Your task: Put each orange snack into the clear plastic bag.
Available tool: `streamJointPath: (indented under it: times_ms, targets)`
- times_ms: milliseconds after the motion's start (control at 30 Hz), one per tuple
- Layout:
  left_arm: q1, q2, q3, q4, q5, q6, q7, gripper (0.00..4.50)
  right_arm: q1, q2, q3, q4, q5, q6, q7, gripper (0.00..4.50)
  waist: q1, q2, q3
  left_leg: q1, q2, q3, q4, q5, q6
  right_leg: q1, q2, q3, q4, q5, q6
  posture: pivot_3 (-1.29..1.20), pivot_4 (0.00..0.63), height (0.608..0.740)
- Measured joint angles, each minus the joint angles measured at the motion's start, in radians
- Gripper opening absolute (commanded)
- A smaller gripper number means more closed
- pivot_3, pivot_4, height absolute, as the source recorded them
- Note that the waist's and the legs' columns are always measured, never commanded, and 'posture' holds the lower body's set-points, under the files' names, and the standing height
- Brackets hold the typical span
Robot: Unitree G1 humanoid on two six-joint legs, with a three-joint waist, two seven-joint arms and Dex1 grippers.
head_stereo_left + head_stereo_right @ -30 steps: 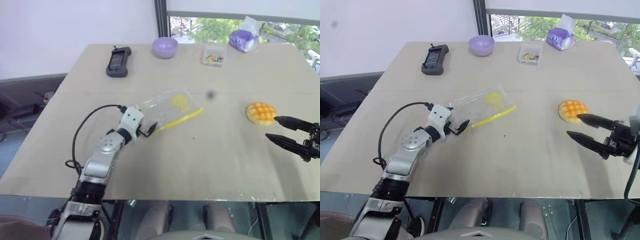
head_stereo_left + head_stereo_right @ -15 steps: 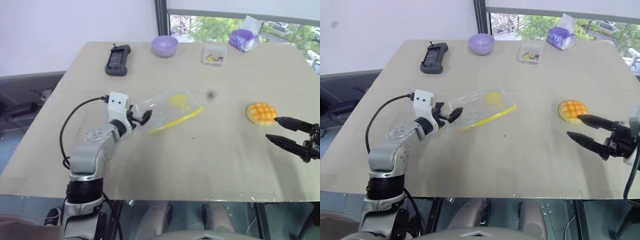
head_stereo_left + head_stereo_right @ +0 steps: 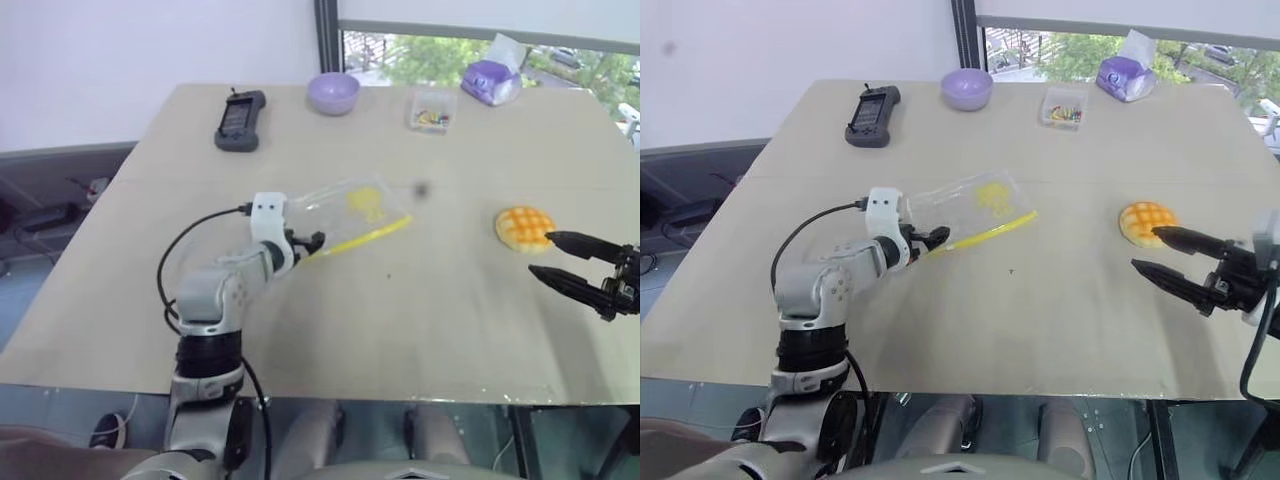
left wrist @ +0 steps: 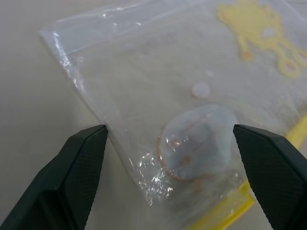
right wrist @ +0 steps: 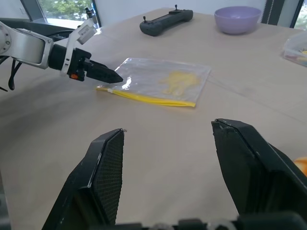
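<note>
- two head views first: i see the clear plastic bag (image 3: pixel 345 213) lying flat mid-worktop, and the orange snack (image 3: pixel 523 228) well apart from it, over on my right.
- my left end effector (image 3: pixel 312 241) sits at the bag's near corner, fingers spread wide, holding nothing.
- my right end effector (image 3: pixel 1162 252) hangs just beside the bun, jaws parted and empty.
- left wrist view: the film looks thin, limp and slick; i'd pinch one layer at the corner by the yellow seal strip (image 4: pixel 249 199).
- right wrist view: the bag shows beyond my open fingers (image 5: pixel 103 167); the bun looks light and squashy, so i'd take it gently across its sides.
- the worktop (image 3: pixel 1040 330) is smooth beige; a controller (image 3: pixel 238 121), a purple bowl (image 3: pixel 333 94), a small clear box (image 3: pixel 431 110) and a tissue pack (image 3: pixel 489 80) line the far edge by the window.
</note>
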State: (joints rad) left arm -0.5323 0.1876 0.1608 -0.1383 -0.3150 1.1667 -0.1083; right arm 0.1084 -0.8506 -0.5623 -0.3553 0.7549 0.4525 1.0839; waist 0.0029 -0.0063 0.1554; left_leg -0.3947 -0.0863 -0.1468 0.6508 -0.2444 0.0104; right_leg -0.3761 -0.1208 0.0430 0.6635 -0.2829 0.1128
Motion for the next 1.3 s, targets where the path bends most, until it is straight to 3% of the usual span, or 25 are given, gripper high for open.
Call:
streamJointPath:
  times_ms: [67, 167, 400, 433, 733, 867, 1067, 1300]
  targets:
    - [-0.015, -0.007, 0.0, 0.015, 0.0, 0.009, 0.017, 4.44, 0.0, 0.0, 0.0, 0.0, -0.001, -0.001, 0.001, 3.15, 0.002, 0.001, -0.001, 0.0, 0.0, 0.0, 0.0, 0.0, 0.0, 0.0, 0.0, 0.0, 0.0, 0.0, 0.0, 0.0, 0.15, 0.74]
    - [-0.027, -0.001, -0.005, 0.042, 0.019, 0.011, 0.039, 3.02, 0.004, 0.0, 0.0, 0.0, -0.004, -0.005, 0.002, 3.15, 0.004, 0.003, -0.003, 0.001, 0.0, 0.001, 0.0, 0.0, 0.0, 0.0, 0.0, 0.0, 0.0, 0.0, 0.0, 0.0, 0.15, 0.74]
    - [-0.041, 0.007, -0.009, 0.074, 0.052, -0.004, 0.049, 0.26, 0.015, 0.003, 0.0, 0.0, -0.005, -0.013, 0.001, 3.15, 0.01, 0.005, -0.005, 0.001, 0.0, 0.001, 0.0, 0.0, 0.0, 0.0, 0.0, 0.001, 0.0, 0.0, 0.0, 0.0, 0.15, 0.74]
    - [-0.043, 0.011, -0.009, 0.08, 0.059, -0.01, 0.049, 0.03, 0.015, 0.003, 0.0, 0.0, -0.005, -0.015, 0.001, 3.15, 0.012, 0.006, -0.005, 0.001, 0.0, 0.0, 0.0, 0.0, 0.0, 0.0, 0.0, 0.0, 0.0, 0.0, 0.0, 0.0, 0.15, 0.74]
    - [-0.042, 0.014, -0.034, 0.091, 0.081, -0.056, 0.036, 0.03, 0.022, 0.003, -0.002, 0.0, -0.004, -0.019, -0.001, 3.15, 0.013, 0.005, -0.005, 0.0, 0.0, 0.0, 0.0, 0.0, 0.0, 0.0, 0.0, 0.0, 0.0, 0.0, 0.0, 0.0, 0.15, 0.74]
    - [-0.032, -0.026, -0.019, 0.098, 0.066, -0.146, 0.012, 0.03, 0.019, 0.003, -0.001, 0.0, -0.005, -0.019, -0.002, 3.15, 0.012, -0.002, 0.0, -0.002, 0.0, 0.0, 0.0, 0.001, -0.002, -0.001, 0.0, 0.0, -0.001, 0.0, 0.0, 0.0, 0.15, 0.74]
    - [-0.007, -0.04, 0.039, -0.032, -0.031, -0.237, -0.057, 0.03, 0.01, 0.003, 0.0, 0.001, -0.005, -0.02, -0.002, 3.15, 0.009, -0.008, 0.004, -0.004, 0.0, 0.0, -0.001, 0.002, -0.004, -0.002, -0.001, 0.001, -0.004, 0.0, 0.0, 0.0, 0.15, 0.74]
    - [0.006, -0.087, 0.118, -0.128, -0.17, -0.184, -0.055, 0.03, -0.032, 0.005, 0.065, -0.005, -0.041, -0.021, -0.036, 3.15, 0.01, -0.01, 0.005, -0.003, 0.0, 0.0, 0.0, 0.002, -0.004, -0.002, -0.001, 0.0, -0.003, 0.0, 0.0, 0.0, 0.15, 0.74]
